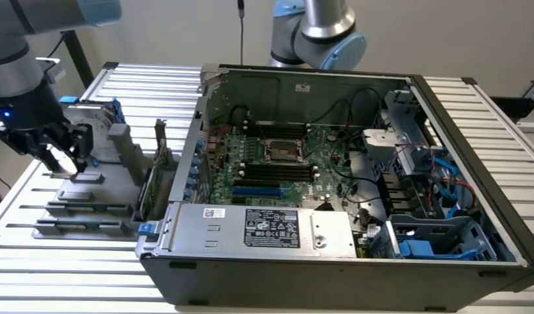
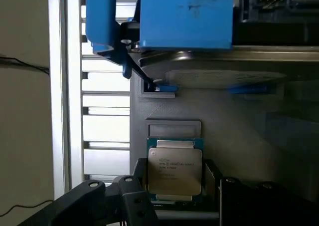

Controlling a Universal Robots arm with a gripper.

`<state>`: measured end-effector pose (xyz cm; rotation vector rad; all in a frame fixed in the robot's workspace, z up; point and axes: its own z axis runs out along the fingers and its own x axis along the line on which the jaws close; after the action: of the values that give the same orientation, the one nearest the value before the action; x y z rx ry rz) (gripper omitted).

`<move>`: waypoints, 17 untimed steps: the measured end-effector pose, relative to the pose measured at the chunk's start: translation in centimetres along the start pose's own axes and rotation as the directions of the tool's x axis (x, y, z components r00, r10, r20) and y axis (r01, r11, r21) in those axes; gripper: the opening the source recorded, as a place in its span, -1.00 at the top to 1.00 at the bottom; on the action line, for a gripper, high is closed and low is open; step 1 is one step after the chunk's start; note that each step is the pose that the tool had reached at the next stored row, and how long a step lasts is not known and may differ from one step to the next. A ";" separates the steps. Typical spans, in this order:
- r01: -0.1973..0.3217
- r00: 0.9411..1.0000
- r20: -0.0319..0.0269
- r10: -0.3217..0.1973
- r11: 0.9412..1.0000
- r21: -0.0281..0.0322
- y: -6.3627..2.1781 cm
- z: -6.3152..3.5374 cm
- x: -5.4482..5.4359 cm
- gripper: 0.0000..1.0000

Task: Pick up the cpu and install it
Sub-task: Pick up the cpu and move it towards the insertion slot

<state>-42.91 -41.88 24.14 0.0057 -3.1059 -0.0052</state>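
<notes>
Silver-grey metal, flat and square with printed lettering and a thin green rim: we see the cpu (image 2: 175, 172) held above a grey tray (image 1: 79, 199) beside the open computer case (image 1: 337, 196). Our gripper (image 1: 65, 159) holds it, black fingers (image 2: 124, 196) closed, one either side.

We are seeing gripper (image 1: 65, 156) hanging over grey holder (image 1: 84, 196) at exterior view's left, fingers flanking cpu (image 2: 174, 171). Blue-bracketed drive (image 2: 184, 16) is crowding just beside it. Upright cards (image 1: 158, 173) are standing between holder and open computer case (image 1: 337, 275); motherboard socket (image 1: 279, 152) is lying uncovered.
</notes>
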 end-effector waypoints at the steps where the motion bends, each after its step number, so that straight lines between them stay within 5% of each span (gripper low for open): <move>1: 0.000 1.000 0.000 0.000 1.000 0.000 0.00 -0.45 0.0 -0.09; 12: 0.000 1.000 -0.001 0.000 1.000 0.000 0.01 -5.49 -0.8 -0.09; 17: 0.001 1.000 -0.004 -0.001 1.000 0.000 0.01 -7.83 -2.5 -0.09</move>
<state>-40.15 -41.88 31.88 0.0070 -3.1020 -0.0058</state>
